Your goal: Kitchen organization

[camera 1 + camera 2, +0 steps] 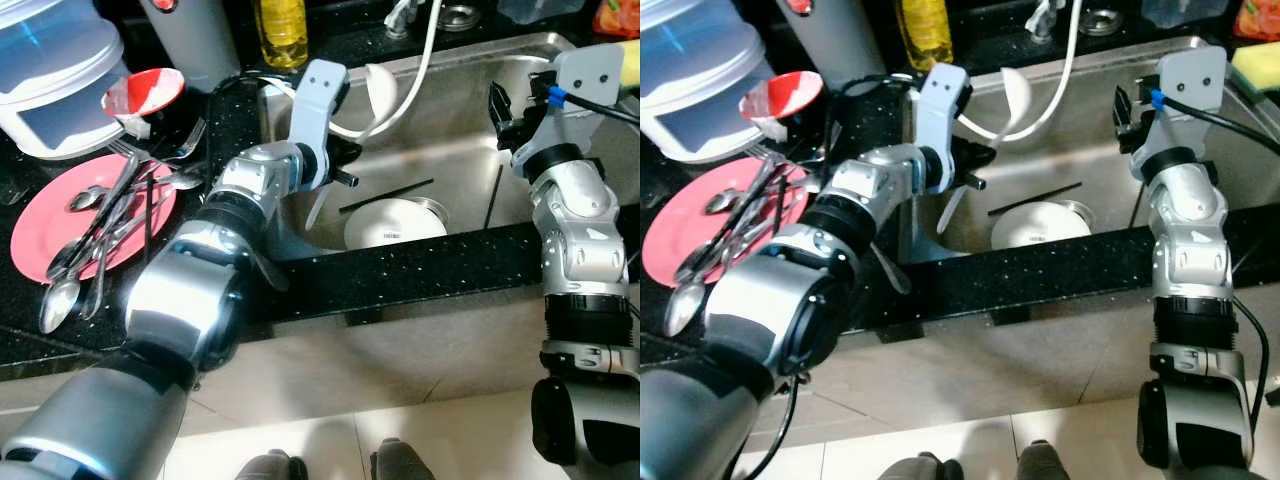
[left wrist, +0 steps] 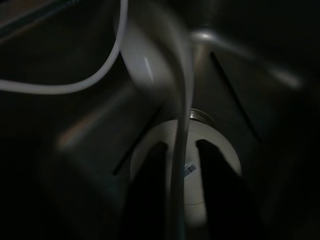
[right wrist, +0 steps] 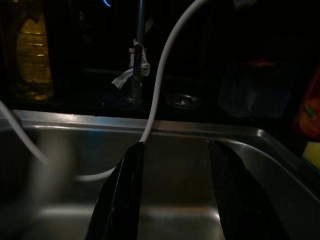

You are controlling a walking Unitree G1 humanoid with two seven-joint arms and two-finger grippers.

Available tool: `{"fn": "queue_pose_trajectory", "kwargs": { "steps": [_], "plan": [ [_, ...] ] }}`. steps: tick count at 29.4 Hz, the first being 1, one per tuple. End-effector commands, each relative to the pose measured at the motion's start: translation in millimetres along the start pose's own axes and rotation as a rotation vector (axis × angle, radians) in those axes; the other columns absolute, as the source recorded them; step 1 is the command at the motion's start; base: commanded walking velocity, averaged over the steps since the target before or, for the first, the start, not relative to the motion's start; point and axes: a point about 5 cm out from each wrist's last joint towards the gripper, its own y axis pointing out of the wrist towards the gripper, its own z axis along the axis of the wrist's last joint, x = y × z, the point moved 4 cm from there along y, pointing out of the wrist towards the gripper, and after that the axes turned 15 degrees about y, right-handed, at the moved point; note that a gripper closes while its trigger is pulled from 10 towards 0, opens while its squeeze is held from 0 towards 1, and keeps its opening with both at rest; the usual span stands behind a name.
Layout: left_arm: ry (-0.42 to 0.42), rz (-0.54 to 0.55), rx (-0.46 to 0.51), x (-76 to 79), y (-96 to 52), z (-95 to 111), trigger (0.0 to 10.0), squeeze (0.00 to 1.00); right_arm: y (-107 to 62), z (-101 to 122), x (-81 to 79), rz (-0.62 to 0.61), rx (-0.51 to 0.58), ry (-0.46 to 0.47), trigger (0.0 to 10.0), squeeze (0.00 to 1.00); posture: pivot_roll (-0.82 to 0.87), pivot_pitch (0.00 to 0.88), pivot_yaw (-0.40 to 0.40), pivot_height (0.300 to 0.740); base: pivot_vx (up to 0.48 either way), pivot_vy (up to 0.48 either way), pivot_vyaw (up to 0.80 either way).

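My left gripper [image 1: 345,165] hangs over the left part of the steel sink [image 1: 470,70], shut on the handle of a white ladle [image 1: 378,88]. The ladle's bowl points toward the back of the sink, and in the left wrist view its handle [image 2: 177,150] runs between the two black fingers. A white bowl [image 1: 395,222] lies upside down on the sink floor beneath it, with black chopsticks [image 1: 385,195] beside it. Over the sink's right side my right gripper [image 3: 176,145] stands open, holding nothing.
On the dark counter to the left, a pink plate [image 1: 40,225] holds several spoons and forks. Behind it are stacked plastic containers [image 1: 50,70] and a red-rimmed cup [image 1: 145,95]. A yellow bottle [image 1: 283,30] sits behind the sink, and a white hose [image 1: 425,60] loops down into the sink.
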Motion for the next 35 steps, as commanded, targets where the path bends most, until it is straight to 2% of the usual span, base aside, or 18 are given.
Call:
{"fn": "queue_pose_trajectory", "kwargs": {
  "steps": [1, 3, 4, 6, 7, 9, 10, 11, 13, 14, 16, 17, 23, 25, 26, 29, 32, 35],
  "plan": [
    [0.023, 0.026, -0.012, -6.5, -2.5, -6.9, 10.0, 1.00, -0.2, -0.3, -15.4, 0.058, 0.001, 0.016, 10.0, 0.00, -0.06, 0.138, 0.172, 0.740, 0.000, 0.000, 0.00],
    [0.027, 0.035, -0.001, -9.1, -3.4, -4.8, 10.0, 1.00, 0.1, 0.3, -16.9, 0.058, 0.000, 0.017, 10.0, 0.00, -0.06, 0.138, 0.172, 0.740, 0.000, 0.000, 0.00],
    [0.021, 0.066, 0.025, -16.9, -6.6, 1.4, 10.0, 0.62, 1.5, 2.2, -18.5, 0.062, 0.007, 0.025, 10.0, 0.00, -0.05, 0.128, 0.161, 0.740, 0.000, 0.000, 0.00],
    [0.021, 0.066, 0.025, -16.9, -6.6, 1.4, 10.0, 0.62, 1.5, 2.2, -18.5, 0.062, 0.007, 0.025, 10.0, 0.00, -0.05, 0.128, 0.161, 0.740, 0.000, 0.000, 0.00],
    [0.044, 0.111, 0.047, -28.4, -12.2, 8.3, 10.0, 0.00, 3.3, 5.2, -21.0, 0.070, 0.018, 0.039, 10.0, 0.00, -0.04, 0.120, 0.153, 0.740, 0.000, 0.000, 0.00],
    [0.149, 0.246, 0.071, -57.8, -29.4, 21.3, 10.0, 0.00, 6.9, 12.4, -29.3, 0.104, 0.051, 0.074, 10.0, 0.00, -0.03, 0.106, 0.138, 0.740, 0.000, 0.000, 0.00],
    [0.157, 0.320, 0.099, -75.9, -48.0, 27.8, 10.0, 0.00, 7.7, 18.8, -39.8, 0.153, 0.080, 0.114, 10.0, 0.00, -0.02, 0.100, 0.135, 0.740, 0.000, 0.000, 0.00],
    [0.157, 0.320, 0.099, -75.9, -48.0, 27.8, 10.0, 0.00, 7.7, 18.8, -39.8, 0.153, 0.080, 0.114, 10.0, 0.00, -0.02, 0.100, 0.135, 0.740, 0.000, 0.000, 0.00],
    [0.116, 0.391, 0.106, -83.2, -69.6, 21.1, 10.0, 0.00, 5.4, 22.8, -51.2, 0.221, 0.095, 0.147, 10.0, 0.00, -0.01, 0.097, 0.130, 0.740, 0.000, 0.000, 0.00],
    [0.116, 0.391, 0.106, -83.2, -69.6, 21.1, 10.0, 0.00, 5.4, 22.8, -51.2, 0.221, 0.095, 0.147, 10.0, 0.00, -0.01, 0.097, 0.130, 0.740, 0.000, 0.000, 0.00],
    [0.077, 0.475, 0.070, -72.7, -91.8, 0.5, 10.0, 0.00, 2.3, 22.9, -60.7, 0.289, 0.091, 0.154, 10.0, 0.00, 0.00, 0.089, 0.113, 0.740, 0.000, 0.000, 0.00],
    [0.077, 0.475, 0.070, -72.7, -91.8, 0.5, 10.0, 0.00, 2.3, 22.9, -60.7, 0.289, 0.091, 0.154, 10.0, 0.00, 0.00, 0.089, 0.113, 0.740, 0.000, 0.000, 0.00],
    [0.144, 0.514, 0.045, -43.0, -110.4, -14.7, 10.0, 0.00, 3.7, 22.3, -66.3, 0.319, 0.090, 0.172, 10.0, 0.00, 0.03, 0.085, 0.098, 0.740, 0.000, 0.000, 0.00],
    [0.179, 0.531, 0.038, -30.1, -126.2, -13.3, 10.0, 0.00, 4.5, 22.7, -77.4, 0.387, 0.086, 0.204, 10.0, 0.00, 0.06, 0.080, 0.081, 0.740, 0.000, 0.000, 0.00],
    [0.179, 0.531, 0.038, -30.1, -126.2, -13.3, 10.0, 0.00, 4.5, 22.7, -77.4, 0.387, 0.086, 0.204, 10.0, 0.00, 0.06, 0.080, 0.081, 0.740, 0.000, 0.000, 0.00],
    [0.247, 0.574, 0.033, -23.8, -145.1, -6.2, 10.0, 0.00, 0.0, 22.8, -100.7, 0.520, 0.069, 0.248, 10.0, 0.00, 0.08, 0.075, 0.072, 0.740, 0.000, 0.000, 0.00],
    [0.244, 0.594, 0.025, -22.5, -153.2, -5.1, 10.0, 0.00, -3.5, 21.6, -113.1, 0.581, 0.054, 0.253, 10.0, 0.00, 0.08, 0.074, 0.070, 0.740, 0.000, 0.000, 0.00],
    [0.284, 0.690, 0.033, -30.8, -169.8, -1.1, 10.0, 0.00, -10.1, 15.5, -133.2, 0.650, 0.023, 0.282, 10.0, 0.00, 0.09, 0.067, 0.056, 0.740, 0.000, 0.000, 0.00]
  ]
}}
